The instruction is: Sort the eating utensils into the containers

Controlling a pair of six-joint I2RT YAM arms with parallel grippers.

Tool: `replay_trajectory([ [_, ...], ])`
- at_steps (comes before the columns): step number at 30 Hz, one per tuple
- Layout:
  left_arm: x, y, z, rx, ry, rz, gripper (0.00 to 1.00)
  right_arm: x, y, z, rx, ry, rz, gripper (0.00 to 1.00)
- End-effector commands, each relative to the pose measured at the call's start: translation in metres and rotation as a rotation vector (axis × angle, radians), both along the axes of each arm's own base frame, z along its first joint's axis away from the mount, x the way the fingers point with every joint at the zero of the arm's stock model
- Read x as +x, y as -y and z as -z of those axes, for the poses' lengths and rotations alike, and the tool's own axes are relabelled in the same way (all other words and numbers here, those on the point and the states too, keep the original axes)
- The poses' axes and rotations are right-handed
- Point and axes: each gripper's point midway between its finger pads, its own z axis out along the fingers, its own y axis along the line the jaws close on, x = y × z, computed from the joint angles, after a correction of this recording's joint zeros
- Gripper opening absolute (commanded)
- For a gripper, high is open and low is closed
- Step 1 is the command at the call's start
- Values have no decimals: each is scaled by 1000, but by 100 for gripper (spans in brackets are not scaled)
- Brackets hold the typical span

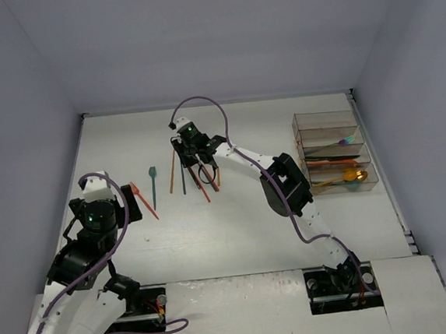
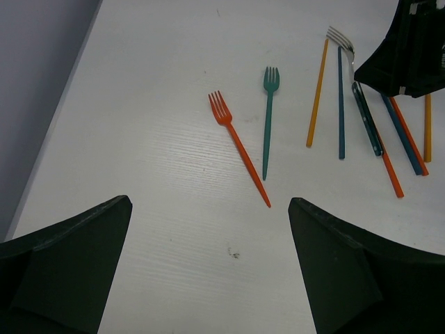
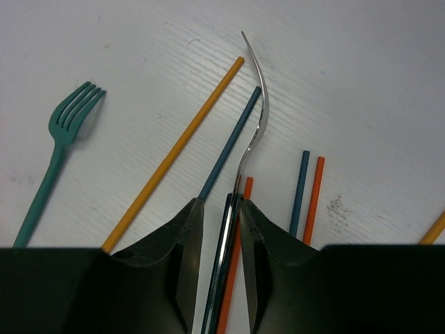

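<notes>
Loose utensils lie at the table's centre-left: an orange fork (image 1: 144, 200) (image 2: 236, 145), a teal fork (image 1: 153, 185) (image 2: 268, 118) (image 3: 59, 149), a yellow chopstick (image 1: 172, 174) (image 3: 174, 149), navy and orange chopsticks (image 3: 300, 188), and a silver fork with a navy handle (image 3: 252, 132). My right gripper (image 1: 195, 160) (image 3: 221, 205) is low over this pile. It is narrowly open and straddles the silver fork's handle, with a gap on its left side. My left gripper (image 2: 208, 278) is wide open and empty, above bare table short of the orange fork. The containers (image 1: 324, 114) stand at the right.
The bins hold a gold spoon (image 1: 354, 175) and several orange and teal utensils. The right arm stretches across the table's middle from its base (image 1: 344, 281). Grey walls close the table at the back and both sides.
</notes>
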Motion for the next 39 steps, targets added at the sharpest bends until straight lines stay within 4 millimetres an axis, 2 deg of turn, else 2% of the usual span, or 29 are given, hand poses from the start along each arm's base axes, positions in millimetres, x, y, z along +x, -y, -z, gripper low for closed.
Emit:
replay_trajectory([
  [1, 8, 2, -1, 2, -9, -9, 95, 13, -9, -25, 33, 80, 20, 25],
  [17, 11, 4, 2, 11, -27, -7, 95, 2, -8, -3, -23, 67, 22, 24],
  [30, 11, 5, 2, 9, -30, 0, 95, 2, -2, 13, -61, 61, 53, 24],
  [39, 11, 6, 2, 6, -31, 3, 95, -4, -8, 21, -68, 52, 29, 24],
])
